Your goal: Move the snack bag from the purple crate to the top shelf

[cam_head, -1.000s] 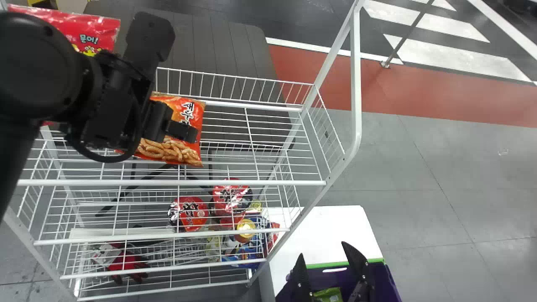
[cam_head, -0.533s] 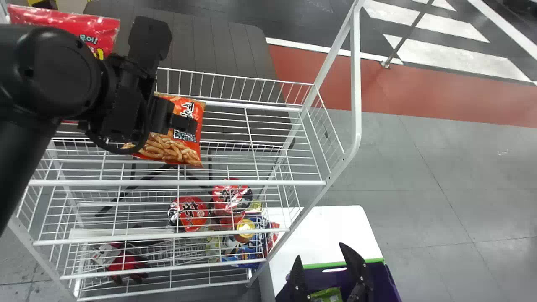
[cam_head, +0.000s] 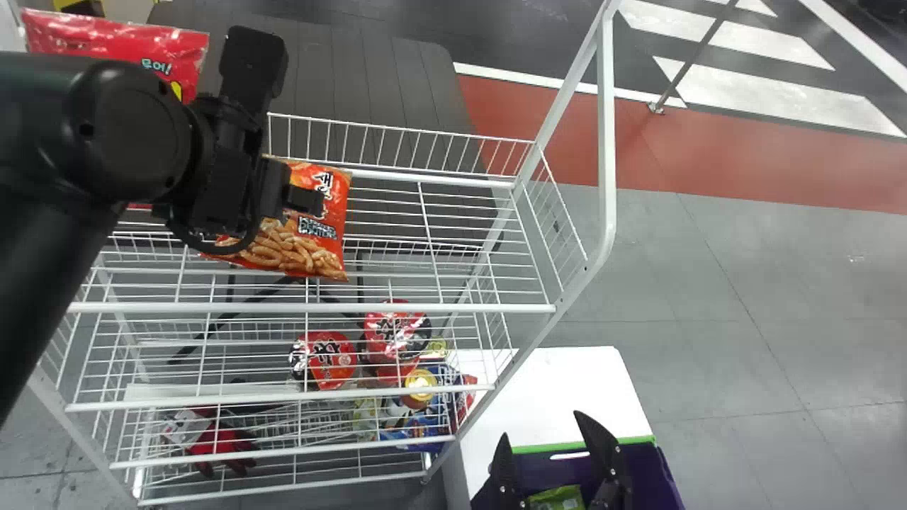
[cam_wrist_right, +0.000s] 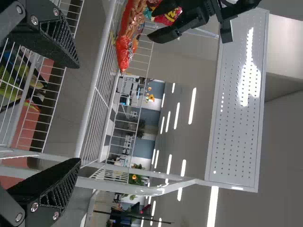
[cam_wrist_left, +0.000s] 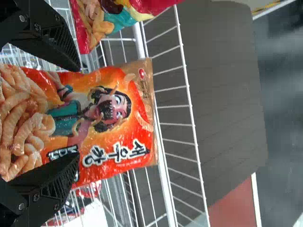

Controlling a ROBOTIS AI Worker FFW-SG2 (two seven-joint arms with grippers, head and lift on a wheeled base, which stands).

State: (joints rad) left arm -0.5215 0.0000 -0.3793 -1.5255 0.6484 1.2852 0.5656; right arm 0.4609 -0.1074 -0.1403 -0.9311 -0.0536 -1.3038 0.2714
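On the left of the top shelf [cam_head: 432, 309], the orange snack bag [cam_head: 322, 241] stands upright; the left wrist view shows the snack bag [cam_wrist_left: 109, 123] with its printed front to the camera. My left gripper [cam_head: 305, 201] is in front of it, partly covering it. Seen from the wrist, the left gripper [cam_wrist_left: 78, 111] has its fingers wide apart, one beside each side of the bag. My right gripper [cam_head: 542, 438] stays low over the purple crate [cam_head: 634, 471], fingers spread. In the right wrist view, nothing is held by the right gripper [cam_wrist_right: 79, 112].
A red bag [cam_head: 120, 46] stands left of the snack bag, partly behind the left arm. Lower shelves hold red cup noodles [cam_head: 326, 360] and red gloves [cam_head: 220, 450]. A green packet [cam_head: 556, 498] lies in the crate, beside a white table [cam_head: 560, 389]. White frame bars [cam_head: 606, 142] rise at the shelf's right.
The left forearm has swung to the right, while its gripper has shifted slightly across the bag's front. The snack bag holds its place on the shelf. The right gripper has hardly moved.
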